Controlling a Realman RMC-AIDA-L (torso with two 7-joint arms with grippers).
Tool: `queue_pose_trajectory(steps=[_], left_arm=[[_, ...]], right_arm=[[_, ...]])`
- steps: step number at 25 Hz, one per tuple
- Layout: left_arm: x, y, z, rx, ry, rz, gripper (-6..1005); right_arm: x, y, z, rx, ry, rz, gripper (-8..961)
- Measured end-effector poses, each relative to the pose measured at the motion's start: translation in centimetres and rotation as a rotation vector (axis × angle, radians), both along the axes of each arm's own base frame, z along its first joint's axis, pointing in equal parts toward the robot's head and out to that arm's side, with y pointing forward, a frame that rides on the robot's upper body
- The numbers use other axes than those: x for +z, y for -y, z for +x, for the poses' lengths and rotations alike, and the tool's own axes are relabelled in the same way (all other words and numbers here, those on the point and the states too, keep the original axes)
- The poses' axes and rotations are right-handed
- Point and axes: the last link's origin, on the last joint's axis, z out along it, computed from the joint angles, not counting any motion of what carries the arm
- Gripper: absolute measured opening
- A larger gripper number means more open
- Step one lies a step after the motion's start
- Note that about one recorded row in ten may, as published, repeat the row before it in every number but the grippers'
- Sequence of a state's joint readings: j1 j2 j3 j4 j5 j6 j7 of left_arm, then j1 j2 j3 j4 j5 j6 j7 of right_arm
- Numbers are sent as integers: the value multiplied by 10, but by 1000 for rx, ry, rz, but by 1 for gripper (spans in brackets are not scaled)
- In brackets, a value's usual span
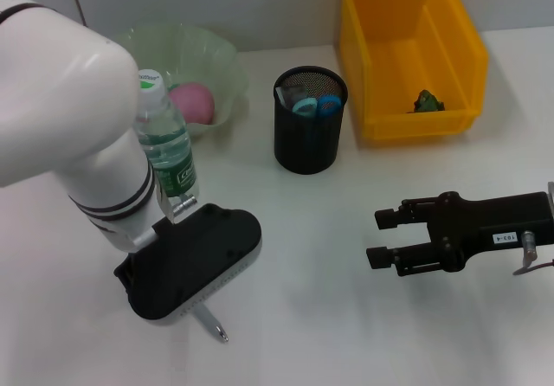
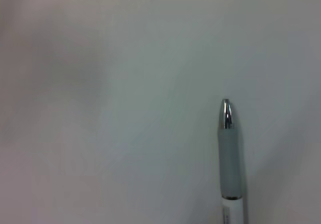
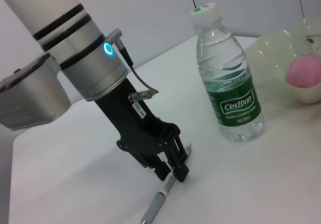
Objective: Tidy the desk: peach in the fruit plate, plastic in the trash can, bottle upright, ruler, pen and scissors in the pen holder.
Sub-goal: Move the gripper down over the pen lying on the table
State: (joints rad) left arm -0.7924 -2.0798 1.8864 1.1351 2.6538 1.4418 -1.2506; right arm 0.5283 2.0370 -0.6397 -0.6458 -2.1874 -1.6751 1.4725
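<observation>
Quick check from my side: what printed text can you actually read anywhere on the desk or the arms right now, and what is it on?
"Cestbon": green label of the upright water bottle.
Small white tag on the left gripper body: printed characters, too small to read.
White sticker on the right gripper body: digits, too small to read.
Print on the pen barrel: unreadable.
Smaller print under the bottle's brand name: blurred.

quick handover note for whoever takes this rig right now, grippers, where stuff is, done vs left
Left gripper: down at the desk over the pen, fingers straddling its upper end; grip not confirmed.
Right gripper: open, idle over the desk on the right.
Done: peach in the fruit plate, bottle upright, scissors in the pen holder, a scrap in the yellow bin.
Left: pen into holder. Ruler not in view.
</observation>
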Motion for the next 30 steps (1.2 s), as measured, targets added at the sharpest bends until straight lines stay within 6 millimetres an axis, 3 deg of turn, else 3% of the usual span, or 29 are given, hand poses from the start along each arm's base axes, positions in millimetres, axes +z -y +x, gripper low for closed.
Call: queue_pose_trajectory(steps=[3, 25, 30], left_arm=[[-1, 0, 0, -3, -9, 1, 346], [-5, 2, 5, -3, -49, -14, 316], [-5, 1, 3, 3, -49, -15, 243]], right_arm=[[0, -1, -1, 6, 0, 1, 723], [-7, -2, -4, 21, 1, 4, 712], [-7, -2, -5, 21, -1, 6, 709]])
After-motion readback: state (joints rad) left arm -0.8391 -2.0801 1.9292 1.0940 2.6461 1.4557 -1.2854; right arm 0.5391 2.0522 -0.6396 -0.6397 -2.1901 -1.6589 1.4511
